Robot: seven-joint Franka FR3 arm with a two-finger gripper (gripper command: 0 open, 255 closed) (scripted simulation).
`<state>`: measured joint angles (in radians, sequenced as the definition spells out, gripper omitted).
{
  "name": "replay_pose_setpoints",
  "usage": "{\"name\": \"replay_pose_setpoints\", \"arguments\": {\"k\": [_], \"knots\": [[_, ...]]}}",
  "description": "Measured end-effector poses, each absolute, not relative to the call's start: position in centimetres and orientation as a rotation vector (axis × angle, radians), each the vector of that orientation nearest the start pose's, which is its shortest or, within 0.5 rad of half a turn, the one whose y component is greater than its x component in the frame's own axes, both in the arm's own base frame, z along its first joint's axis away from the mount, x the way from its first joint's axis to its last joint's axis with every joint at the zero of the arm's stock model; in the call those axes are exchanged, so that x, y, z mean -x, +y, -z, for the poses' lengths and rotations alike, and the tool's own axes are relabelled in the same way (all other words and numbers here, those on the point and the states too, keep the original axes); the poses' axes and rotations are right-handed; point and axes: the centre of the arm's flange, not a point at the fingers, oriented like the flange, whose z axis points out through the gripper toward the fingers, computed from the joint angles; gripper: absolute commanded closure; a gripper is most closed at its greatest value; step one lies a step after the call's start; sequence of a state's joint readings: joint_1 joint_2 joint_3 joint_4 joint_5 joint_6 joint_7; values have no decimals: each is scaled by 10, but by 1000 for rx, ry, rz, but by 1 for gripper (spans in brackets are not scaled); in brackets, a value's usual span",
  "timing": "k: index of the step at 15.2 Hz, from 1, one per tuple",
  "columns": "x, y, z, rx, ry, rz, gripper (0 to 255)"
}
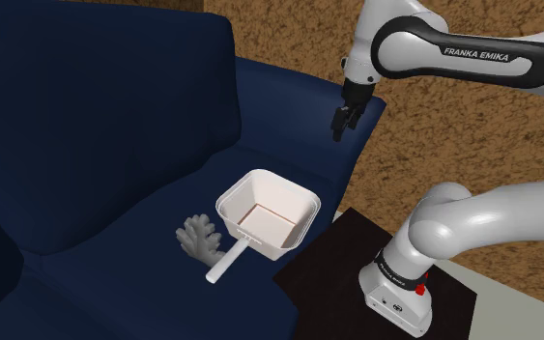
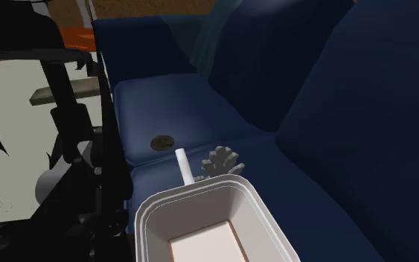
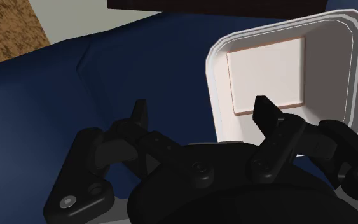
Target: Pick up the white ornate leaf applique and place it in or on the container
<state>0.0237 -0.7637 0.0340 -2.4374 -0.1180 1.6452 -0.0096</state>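
A grey-white leaf applique [image 1: 198, 239] lies flat on the dark blue sofa seat, touching the left side of a white square container [image 1: 303, 208] with a straight handle [image 1: 226, 263]. In the second exterior view the leaf [image 2: 222, 160] sits just beyond the container's rim [image 2: 144, 216], beside the handle [image 2: 184, 165]. My black gripper [image 1: 342, 121] hangs high over the sofa's arm, up and to the right of the container in the shoulder view. In the wrist view my gripper [image 3: 200, 105] is open with nothing between its fingers, and the container [image 3: 336, 63] lies beyond one finger.
The sofa's backrest [image 1: 86, 97] rises behind the seat and its arm [image 1: 289, 97] runs below the gripper. My black stand [image 1: 342, 256] touches the sofa's front. A small dark round thing [image 2: 161, 141] lies on the far cushion. Black furniture shapes [image 2: 66, 112] stand beside the sofa.
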Motion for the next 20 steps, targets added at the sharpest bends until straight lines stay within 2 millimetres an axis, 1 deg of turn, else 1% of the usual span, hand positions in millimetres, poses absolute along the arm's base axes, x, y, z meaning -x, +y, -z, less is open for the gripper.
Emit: {"name": "replay_pose_setpoints", "arguments": {"k": [1,2,4,6,7,8,11,14,20], "knots": [[-316,9,-552,3281,-112,-43,0],[-319,14,-550,3279,-118,-43,0],[-324,28,-535,3272,-138,-43,0],[-333,48,-523,3264,-161,-41,0],[-336,58,-514,3259,-174,-41,0],[-338,66,-510,3255,-186,-40,0],[-346,96,-490,3241,-222,-37,0],[-353,130,-466,3226,-258,-37,0],[-367,191,-426,3196,-329,-31,0]]}}
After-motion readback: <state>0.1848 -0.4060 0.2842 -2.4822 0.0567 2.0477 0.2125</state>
